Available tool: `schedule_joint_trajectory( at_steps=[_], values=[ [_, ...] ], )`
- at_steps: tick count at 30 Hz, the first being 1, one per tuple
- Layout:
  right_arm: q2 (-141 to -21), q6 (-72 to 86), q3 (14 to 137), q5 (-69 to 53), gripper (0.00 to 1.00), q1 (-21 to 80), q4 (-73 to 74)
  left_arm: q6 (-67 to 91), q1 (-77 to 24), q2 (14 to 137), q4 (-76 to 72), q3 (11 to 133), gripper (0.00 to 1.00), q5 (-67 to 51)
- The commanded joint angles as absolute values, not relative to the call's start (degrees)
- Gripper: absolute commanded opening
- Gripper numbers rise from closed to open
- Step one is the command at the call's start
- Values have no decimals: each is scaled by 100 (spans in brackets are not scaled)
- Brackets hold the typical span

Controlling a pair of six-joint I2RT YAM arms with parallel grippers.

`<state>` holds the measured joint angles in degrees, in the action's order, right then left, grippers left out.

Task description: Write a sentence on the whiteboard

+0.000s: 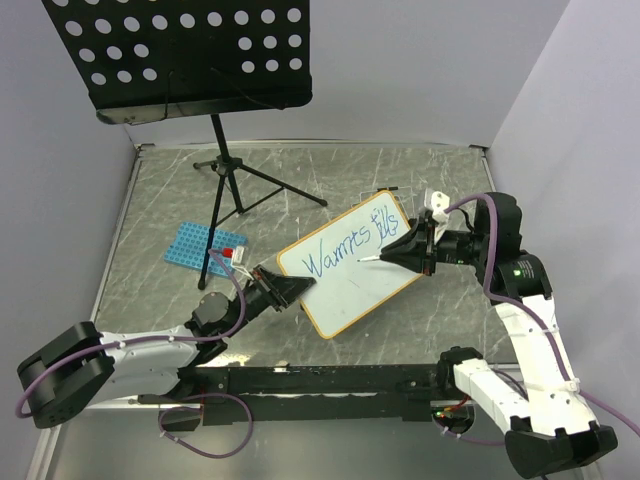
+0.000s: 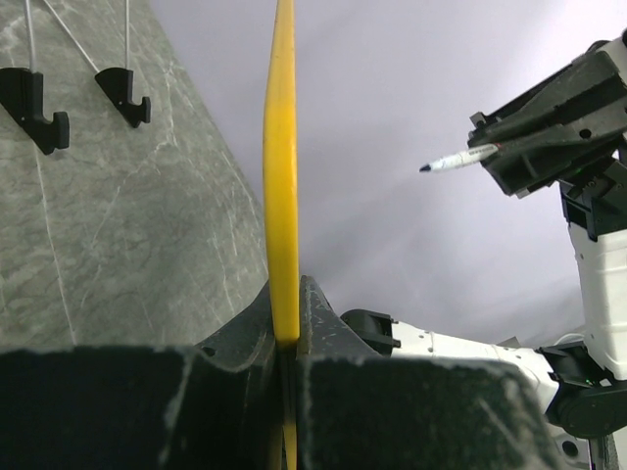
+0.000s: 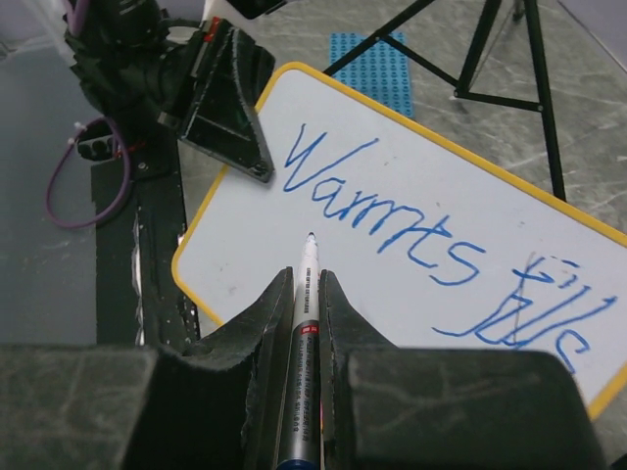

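Observation:
The whiteboard [image 1: 350,290], white with a yellow-orange frame, is held tilted above the table. My left gripper [image 1: 278,290] is shut on its lower left edge; the left wrist view shows the frame [image 2: 284,176] edge-on between the jaws [image 2: 291,338]. The sentence [image 1: 345,250] reads roughly "Warmts fills" in blue [image 3: 392,211]. My right gripper [image 1: 405,250] is shut on a marker [image 3: 309,294], its fingertips [image 3: 306,279] on either side of the barrel. The marker tip [image 2: 423,168] points at the blank area below the writing and stands a little off the board.
A black perforated music stand [image 1: 180,50] on a tripod [image 1: 235,180] stands at the back left. A blue perforated rack [image 1: 205,247] lies on the marbled table left of the board. Purple cables [image 1: 215,425] trail near the arm bases.

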<state>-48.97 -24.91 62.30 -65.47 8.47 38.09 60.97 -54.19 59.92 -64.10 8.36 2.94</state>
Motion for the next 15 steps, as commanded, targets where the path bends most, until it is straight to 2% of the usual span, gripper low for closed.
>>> schedule_joint_trajectory(
  at_steps=[1, 15],
  values=[
    [-4878, -3111, 6205, -6592, 0, 1081, 4034, 6240, -5414, 6064, -7462, 1248, 1, 351],
    [-4816, -3577, 5862, -6565, 0, 1432, 4140, 6381, -5414, 6644, -7752, 1564, 1, 299]
  ],
)
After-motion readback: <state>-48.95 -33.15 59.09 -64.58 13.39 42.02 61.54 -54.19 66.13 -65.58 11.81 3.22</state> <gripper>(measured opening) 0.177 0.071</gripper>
